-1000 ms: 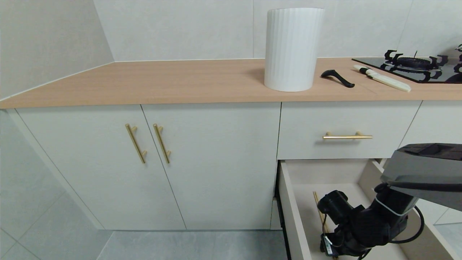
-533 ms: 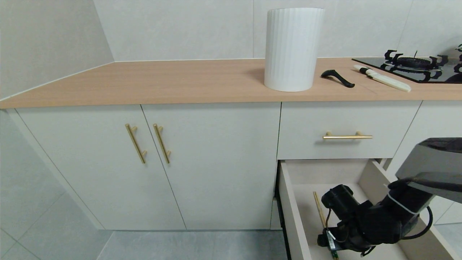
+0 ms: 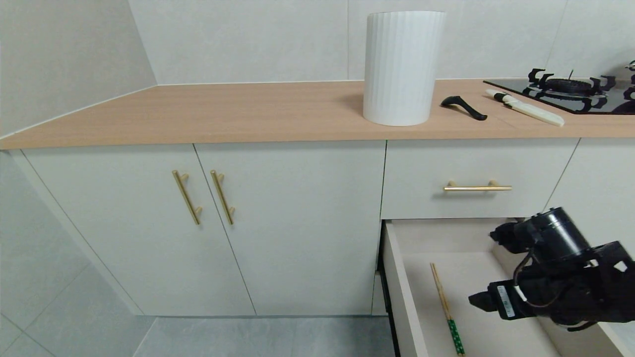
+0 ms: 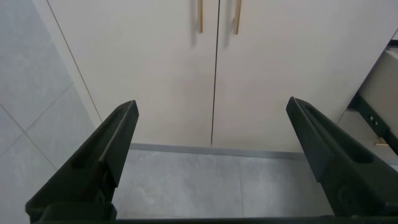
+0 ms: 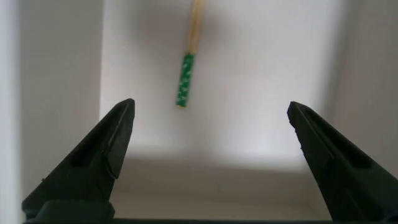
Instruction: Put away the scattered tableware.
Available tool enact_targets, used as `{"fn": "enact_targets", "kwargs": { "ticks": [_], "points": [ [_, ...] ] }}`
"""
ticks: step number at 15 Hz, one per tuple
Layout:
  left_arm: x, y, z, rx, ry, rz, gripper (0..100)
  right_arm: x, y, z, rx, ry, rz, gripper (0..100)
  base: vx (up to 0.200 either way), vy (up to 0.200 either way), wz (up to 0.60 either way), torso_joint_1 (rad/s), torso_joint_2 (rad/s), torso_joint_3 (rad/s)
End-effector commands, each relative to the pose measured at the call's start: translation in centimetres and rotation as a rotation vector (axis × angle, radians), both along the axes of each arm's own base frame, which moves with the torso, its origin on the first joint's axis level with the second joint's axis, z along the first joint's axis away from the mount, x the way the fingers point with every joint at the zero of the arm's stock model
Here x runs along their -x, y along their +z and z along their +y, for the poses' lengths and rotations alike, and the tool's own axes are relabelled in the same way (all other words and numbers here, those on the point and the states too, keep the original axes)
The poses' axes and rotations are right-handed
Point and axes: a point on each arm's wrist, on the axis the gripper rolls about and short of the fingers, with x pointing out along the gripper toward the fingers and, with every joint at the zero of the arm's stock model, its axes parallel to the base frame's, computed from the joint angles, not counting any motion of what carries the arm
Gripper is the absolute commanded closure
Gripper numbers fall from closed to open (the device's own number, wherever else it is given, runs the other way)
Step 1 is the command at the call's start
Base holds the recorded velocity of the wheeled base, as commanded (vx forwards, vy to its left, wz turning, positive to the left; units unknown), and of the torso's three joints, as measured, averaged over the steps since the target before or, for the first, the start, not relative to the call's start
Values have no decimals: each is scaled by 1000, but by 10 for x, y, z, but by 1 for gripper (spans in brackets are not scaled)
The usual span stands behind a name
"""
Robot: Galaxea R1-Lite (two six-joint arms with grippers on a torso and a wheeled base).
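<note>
Chopsticks (image 3: 446,307) lie front-to-back in drawer (image 3: 397,277), green ends toward front; right gripper (image 5: 210,109) spread, empty.

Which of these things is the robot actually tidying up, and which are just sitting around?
Part of the job:
chopsticks, lying in the open drawer
black utensil and knife, loose on the counter
right claw, open over the drawer

Just sitting there:
white canister
stove
cupboard doors
shut top drawer
</note>
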Motion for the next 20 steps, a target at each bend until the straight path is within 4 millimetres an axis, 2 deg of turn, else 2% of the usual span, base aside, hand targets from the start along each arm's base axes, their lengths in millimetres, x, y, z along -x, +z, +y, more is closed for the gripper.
{"fn": "enact_targets", "kwargs": {
  "ticks": [1, 3, 6, 12, 20],
  "points": [
    [0, 0, 0, 0, 0, 0, 0, 28, 60, -23, -79, 5, -191, 0, 0, 0, 0, 0, 0, 0],
    [0, 0, 0, 0, 0, 0, 0, 40, 74, -35, -67, 41, -240, 0, 0, 0, 0, 0, 0, 0],
    [0, 0, 0, 0, 0, 0, 0, 47, 80, -37, -98, 63, -265, 0, 0, 0, 0, 5, -130, -130],
    [0, 0, 0, 0, 0, 0, 0, 47, 79, -37, -93, 68, -262, 0, 0, 0, 0, 64, -400, -341],
    [0, 0, 0, 0, 0, 0, 0, 46, 77, -37, -90, 68, -252, 0, 0, 0, 0, 151, -466, -320]
  ]
}}
